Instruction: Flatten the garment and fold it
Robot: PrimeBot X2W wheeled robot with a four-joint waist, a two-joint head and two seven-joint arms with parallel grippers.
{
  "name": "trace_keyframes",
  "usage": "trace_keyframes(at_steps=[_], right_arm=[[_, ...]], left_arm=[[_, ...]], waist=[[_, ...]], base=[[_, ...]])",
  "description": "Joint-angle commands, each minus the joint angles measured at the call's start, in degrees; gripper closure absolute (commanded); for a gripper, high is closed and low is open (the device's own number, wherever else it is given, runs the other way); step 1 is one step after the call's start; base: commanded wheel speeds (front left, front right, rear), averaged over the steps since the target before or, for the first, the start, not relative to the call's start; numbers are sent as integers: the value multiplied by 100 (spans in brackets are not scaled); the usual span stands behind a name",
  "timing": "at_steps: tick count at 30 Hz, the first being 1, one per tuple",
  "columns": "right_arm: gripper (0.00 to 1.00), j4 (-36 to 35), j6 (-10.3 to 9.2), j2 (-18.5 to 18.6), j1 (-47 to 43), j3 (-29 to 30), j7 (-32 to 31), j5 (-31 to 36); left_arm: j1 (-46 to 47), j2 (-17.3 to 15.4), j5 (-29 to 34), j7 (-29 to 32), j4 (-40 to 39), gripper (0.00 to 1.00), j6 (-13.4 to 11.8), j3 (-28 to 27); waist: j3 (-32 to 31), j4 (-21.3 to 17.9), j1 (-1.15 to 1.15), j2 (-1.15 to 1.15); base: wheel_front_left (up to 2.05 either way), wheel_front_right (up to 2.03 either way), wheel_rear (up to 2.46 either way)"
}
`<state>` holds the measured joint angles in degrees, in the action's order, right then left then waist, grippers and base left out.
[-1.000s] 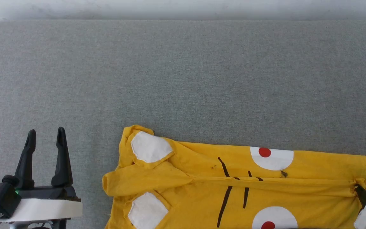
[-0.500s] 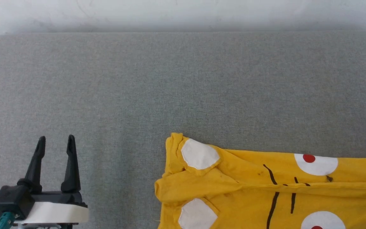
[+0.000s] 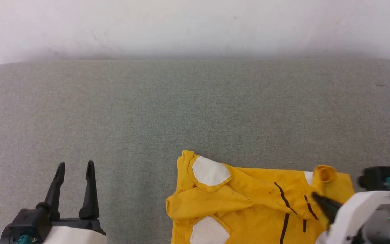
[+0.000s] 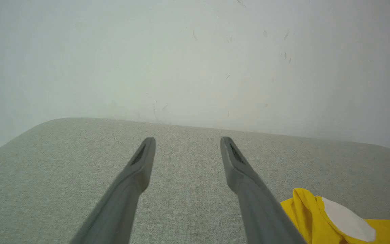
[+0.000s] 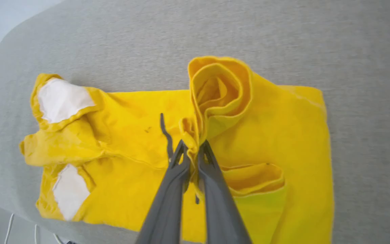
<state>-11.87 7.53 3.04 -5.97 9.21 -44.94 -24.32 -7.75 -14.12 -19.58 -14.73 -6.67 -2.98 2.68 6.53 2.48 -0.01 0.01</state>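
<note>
Right wrist view: right tool [image 5: 191,150] is clamped on a pinched ridge of the bright yellow cotton T-shirt [image 5: 283,128]. Its fingers are nearly together, with cloth squeezed between the tips. Directly past the tips the fabric stands up in a rolled loop [image 5: 220,88], between the tool and the far counter. On the view's right of the fingers, a loose fold [image 5: 252,176] gapes open. The plain yellow layer on that side lies doubled over the printed front. A thin black line mark [image 5: 166,132] shows just beside the fingers on the view's left. Further left are the upper white patch [image 5: 63,98] and the lower white patch [image 5: 69,189], at the shirt's crumpled end. Thin white cords [image 5: 10,227] show past the counter's edge, bottom left.

Head view: the shirt lies flat-ish on the grey fabric-covered counter [image 3: 147,108], at the near edge and right of centre, cut off by the frame bottom. The right tool enters from the lower right, its white forearm [image 3: 354,210] over the shirt's right end. Left tool [image 3: 76,166] sits at the lower left, spread wide and empty over bare counter, well apart from the shirt's left edge. A pale scuffed wall [image 3: 195,27] stands behind the counter's far edge.

Left wrist view: same open fingers. The shirt's corner with a white patch is at the lower right, just beside one finger.
</note>
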Motion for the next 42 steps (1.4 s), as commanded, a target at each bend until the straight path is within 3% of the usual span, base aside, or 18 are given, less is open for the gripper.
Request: trace_keyframes(at_steps=[1, 8, 15, 22, 29, 31, 33, 38, 42], right_arm=[[100, -40, -4, -14, -35, -322, -16, -213], [100, 1, -4, -15, 306, -1785, 159, -696], [100, 543, -4, -15, 1068, -2998, 490, -894], [100, 1468, -4, -15, 1752, -3463, 846, -700], [99, 2832, -4, -16, 2300, -3690, 1250, -536], [71, 3165, -4, -16, 2404, -3812, 1237, -471], [0, 3351, -4, -16, 2492, -3920, 1272, -462], [0, 3261, -4, -16, 2588, -3993, 1485, -745], [0, 2887, -4, -16, 2423, -3470, 1679, -666]], left_arm=[[-55, 1, 63, -27, 24, 0, 61, 21], [-119, -26, 17, 18, 10, 0, 48, 30], [-72, -2, -39, 49, 16, 0, 50, 86], [96, 47, -79, 42, 120, 0, 99, 176], [257, 113, -111, 22, 319, 0, 163, 262], [292, 126, -116, 17, 366, 0, 177, 278], [314, 132, -120, 13, 411, 0, 187, 289], [283, 135, -139, 5, 484, 0, 184, 281], [203, 136, -151, 1, 460, 0, 144, 258]], waist=[[-99, 48, 1, -1], [-153, 228, 1, -1], [-61, 428, 1, -1], [88, 629, 1, -1], [180, 806, 1, -1], [187, 830, 1, -1], [183, 836, 1, -1], [91, 739, 1, -1], [9, 607, 1, -1]], base=[[0, 0, 0], [0, 0, 0], [0, 0, 0], [0, 0, 0], [0, 0, 0], [0, 0, 0], [0, 0, 0], [0, 0, 0], [0, 0, 0]])
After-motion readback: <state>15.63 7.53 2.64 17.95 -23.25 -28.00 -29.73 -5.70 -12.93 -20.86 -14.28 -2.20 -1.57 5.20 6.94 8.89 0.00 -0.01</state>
